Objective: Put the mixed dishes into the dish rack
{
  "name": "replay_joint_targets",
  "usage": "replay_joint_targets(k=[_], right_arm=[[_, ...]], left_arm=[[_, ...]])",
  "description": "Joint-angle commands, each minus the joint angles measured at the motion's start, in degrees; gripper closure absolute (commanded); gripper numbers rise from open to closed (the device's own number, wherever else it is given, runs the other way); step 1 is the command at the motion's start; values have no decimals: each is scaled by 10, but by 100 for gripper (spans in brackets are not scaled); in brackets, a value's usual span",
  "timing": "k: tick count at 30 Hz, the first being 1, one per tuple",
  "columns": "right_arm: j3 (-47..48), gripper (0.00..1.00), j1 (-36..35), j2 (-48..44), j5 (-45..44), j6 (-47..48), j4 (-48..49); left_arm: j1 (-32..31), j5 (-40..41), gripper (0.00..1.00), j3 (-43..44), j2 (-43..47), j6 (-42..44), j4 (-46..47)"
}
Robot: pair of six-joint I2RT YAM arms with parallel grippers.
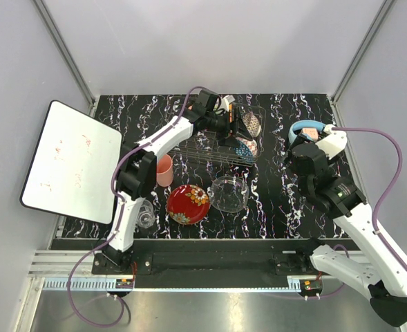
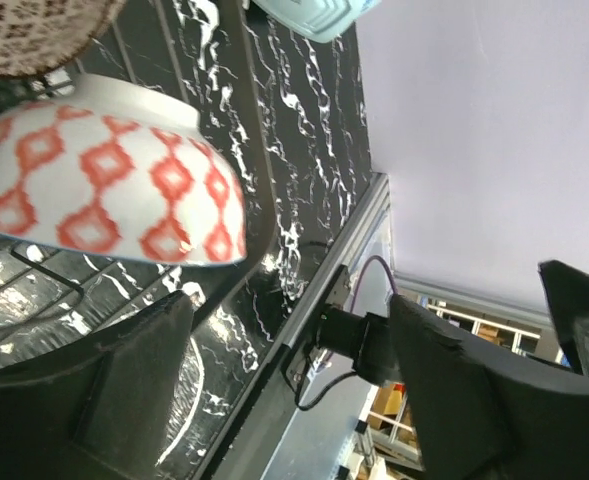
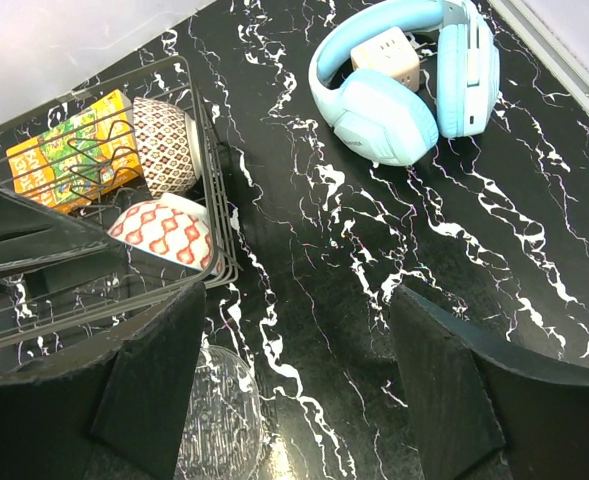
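Note:
The wire dish rack (image 1: 203, 149) stands at the back middle. In it stand the small beige patterned bowl (image 1: 251, 123) and the blue patterned bowl (image 1: 246, 147), whose outside is white with red diamonds (image 2: 104, 190). My left gripper (image 1: 235, 125) hovers over the rack beside these bowls, open and empty (image 2: 294, 400). In front of the rack are the pink cup (image 1: 164, 170), red floral bowl (image 1: 188, 204), clear bowl (image 1: 229, 193) and small clear glass cup (image 1: 145, 214). My right gripper (image 1: 295, 154) is open and empty (image 3: 294, 390) above the table, right of the rack (image 3: 217, 215) and the clear bowl (image 3: 219, 420).
Light-blue headphones (image 1: 307, 129) around a small beige cube (image 3: 386, 58) lie at the back right, near my right wrist. An orange-green box (image 3: 69, 150) sits in the rack's far end. A flat white board (image 1: 70, 160) lies at the left edge.

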State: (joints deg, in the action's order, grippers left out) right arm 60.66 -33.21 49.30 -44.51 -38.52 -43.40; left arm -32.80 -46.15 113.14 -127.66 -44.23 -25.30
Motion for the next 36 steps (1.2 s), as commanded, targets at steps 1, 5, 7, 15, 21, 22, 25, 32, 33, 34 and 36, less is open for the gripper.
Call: replay_joint_targets(k=[1,5,7,15,21,22,25,32,33,34,36], right_arm=[[8,19,1,-3,-25,-2,22],[2,19,1,-14,-21,-1,21],[-3,19,1,-21,-20,-3,23],[-8,19,1,-34,-23,1,16],[-14,20,0,-37,-25,1,15],[-15,20,1,-37,-28,0,15],[-16,20,1,-39,-30,2,14],[-27,22,1,-39,-25,-1,13],[-27,23,2,-39,-25,-1,14],[-27,23,1,-38,-25,-1,14],[-28,23,1,-39,-23,-1,14]], left_arm=[[1,23,31,-8,11,-45,60],[-5,52,35,-27,16,-76,89],[-10,56,35,-20,11,-81,92],[-24,70,34,-20,-14,-97,111],[-25,71,39,-21,-24,-97,124],[-25,71,40,-22,-25,-96,122],[-25,75,43,-38,-25,-92,120],[-33,77,64,-50,-33,-94,127],[-34,77,66,-51,-34,-96,129],[-35,74,68,-50,-34,-98,134],[-39,65,74,-49,-37,-103,144]])
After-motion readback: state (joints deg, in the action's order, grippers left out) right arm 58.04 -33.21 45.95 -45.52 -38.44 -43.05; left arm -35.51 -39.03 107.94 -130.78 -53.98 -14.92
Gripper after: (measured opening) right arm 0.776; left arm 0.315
